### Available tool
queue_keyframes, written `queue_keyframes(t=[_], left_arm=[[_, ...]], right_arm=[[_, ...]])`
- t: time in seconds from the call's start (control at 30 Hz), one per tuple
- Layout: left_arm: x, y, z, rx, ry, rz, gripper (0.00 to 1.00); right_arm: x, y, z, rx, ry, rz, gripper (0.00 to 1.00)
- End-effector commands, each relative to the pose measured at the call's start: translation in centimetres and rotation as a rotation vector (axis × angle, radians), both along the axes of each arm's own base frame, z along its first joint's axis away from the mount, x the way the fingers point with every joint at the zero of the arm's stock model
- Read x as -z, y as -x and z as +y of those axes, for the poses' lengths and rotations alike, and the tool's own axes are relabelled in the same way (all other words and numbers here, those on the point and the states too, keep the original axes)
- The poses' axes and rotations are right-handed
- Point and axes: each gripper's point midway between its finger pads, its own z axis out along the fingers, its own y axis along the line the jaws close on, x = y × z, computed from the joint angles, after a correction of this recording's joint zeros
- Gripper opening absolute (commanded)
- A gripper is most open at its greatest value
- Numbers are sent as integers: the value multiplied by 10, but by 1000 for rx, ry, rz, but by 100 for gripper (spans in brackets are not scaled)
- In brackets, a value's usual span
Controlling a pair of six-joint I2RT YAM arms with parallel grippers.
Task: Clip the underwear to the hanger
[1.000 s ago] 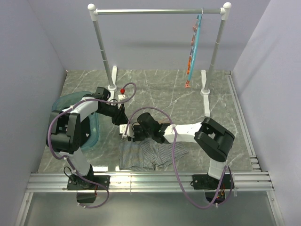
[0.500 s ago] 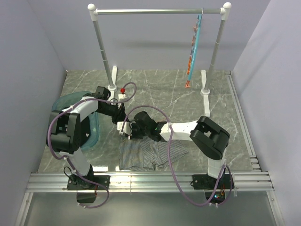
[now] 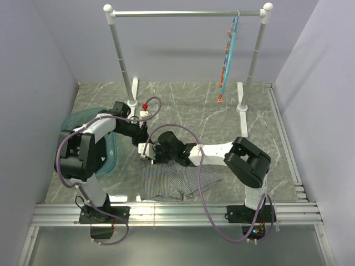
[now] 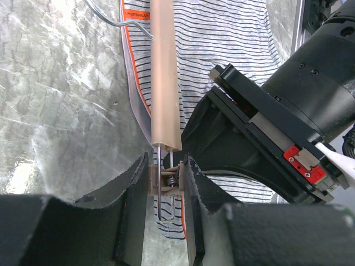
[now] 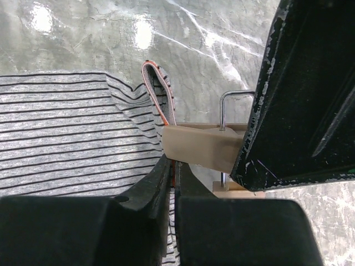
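The wooden hanger bar [image 4: 165,72] lies over the striped underwear [image 4: 222,44], its silver hook [image 4: 119,19] near the orange tag. My left gripper [image 4: 166,183] is shut on the hanger's end clip [image 4: 166,178], squeezing it. My right gripper [image 5: 173,172] is shut on the orange-edged waistband of the underwear [image 5: 66,133], held right beside the clip [image 5: 202,147]. In the top view the two grippers meet, left [image 3: 140,139] and right [image 3: 151,154], just above the underwear [image 3: 172,180]. The arms mostly hide the hanger there.
A white clothes rail [image 3: 188,13] stands at the back with a slim teal hanger [image 3: 227,55] on it. A teal basin [image 3: 110,151] sits under the left arm. The rail's feet [image 3: 242,108] stand on the marble surface.
My right gripper has closed on the waistband, up against the left gripper and the clip. The left arm has stayed put.
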Motion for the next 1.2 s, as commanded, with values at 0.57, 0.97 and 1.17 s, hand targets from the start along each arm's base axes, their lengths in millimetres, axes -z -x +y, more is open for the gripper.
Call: queue_keyframes(t=[0.57, 0.97, 1.17], left_arm=[[-2, 2, -5, -6, 13, 6, 7], [-4, -11, -4, -60, -12, 6, 46], [-12, -21, -4, -90, -18, -30, 50]], right_arm=[[-35, -8, 8, 45, -131, 50, 0], [-37, -8, 5, 43, -145, 26, 0], [-37, -7, 3, 37, -143, 16, 0]])
